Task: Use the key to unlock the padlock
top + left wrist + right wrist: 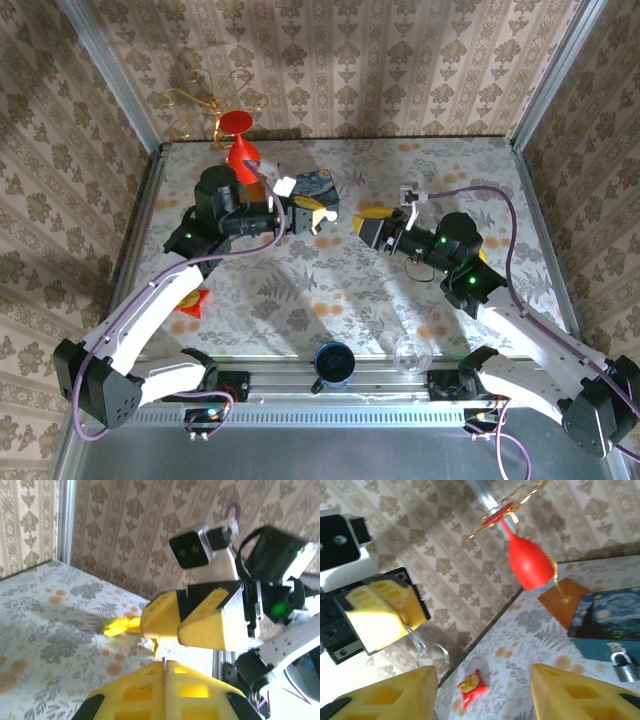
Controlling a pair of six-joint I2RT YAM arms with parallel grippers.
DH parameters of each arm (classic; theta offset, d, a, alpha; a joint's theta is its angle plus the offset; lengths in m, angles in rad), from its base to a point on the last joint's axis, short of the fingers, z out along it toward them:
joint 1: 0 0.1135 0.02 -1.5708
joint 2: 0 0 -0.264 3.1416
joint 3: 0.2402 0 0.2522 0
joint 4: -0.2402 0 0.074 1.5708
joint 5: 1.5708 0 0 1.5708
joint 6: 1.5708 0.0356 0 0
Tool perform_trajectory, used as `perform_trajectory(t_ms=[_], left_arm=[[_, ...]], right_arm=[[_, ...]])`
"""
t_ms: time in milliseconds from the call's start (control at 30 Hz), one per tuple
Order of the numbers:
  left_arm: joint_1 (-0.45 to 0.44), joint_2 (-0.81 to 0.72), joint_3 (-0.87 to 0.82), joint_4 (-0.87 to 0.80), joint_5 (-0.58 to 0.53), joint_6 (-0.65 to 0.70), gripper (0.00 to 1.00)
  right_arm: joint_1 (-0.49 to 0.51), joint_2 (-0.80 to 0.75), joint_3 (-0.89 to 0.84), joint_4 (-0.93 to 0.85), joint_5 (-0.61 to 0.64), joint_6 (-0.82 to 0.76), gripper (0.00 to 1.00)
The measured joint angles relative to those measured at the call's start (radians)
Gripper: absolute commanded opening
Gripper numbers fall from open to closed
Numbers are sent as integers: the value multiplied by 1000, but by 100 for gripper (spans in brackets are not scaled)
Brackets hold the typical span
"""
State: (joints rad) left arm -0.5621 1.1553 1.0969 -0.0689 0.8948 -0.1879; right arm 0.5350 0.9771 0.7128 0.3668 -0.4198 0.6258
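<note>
The small silvery padlock (622, 666) rests against the front of the blue swirl-painted tin (610, 617), on the table. My left gripper (165, 664) is shut on the key (164, 661), a thin metal edge pinched between its yellow fingers. In the right wrist view a key ring (420, 644) hangs below those fingers. From above, the left gripper (303, 215) hovers just in front of the tin (318, 188). My right gripper (484, 675) is open and holds nothing. It faces the left gripper from the right (373, 232).
A red goblet-shaped ornament (238, 140) with gold wire stands on an orange square at the back left. A red snack packet (188, 300) lies at the left. A blue cup (333, 365) and a clear glass (412, 352) stand near the front edge. A yellow scrap (120, 626) lies at the right of the table, by the right arm.
</note>
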Motion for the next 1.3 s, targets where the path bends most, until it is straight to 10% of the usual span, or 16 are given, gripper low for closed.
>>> perform_trajectory(t_ms=[567, 1300], left_arm=[[0, 1, 16, -155, 143, 98, 0], [2, 1, -11, -19, 192, 22, 0]], right_arm=[[60, 103, 114, 1, -292, -123, 42], [65, 113, 120, -32, -303, -164, 11]])
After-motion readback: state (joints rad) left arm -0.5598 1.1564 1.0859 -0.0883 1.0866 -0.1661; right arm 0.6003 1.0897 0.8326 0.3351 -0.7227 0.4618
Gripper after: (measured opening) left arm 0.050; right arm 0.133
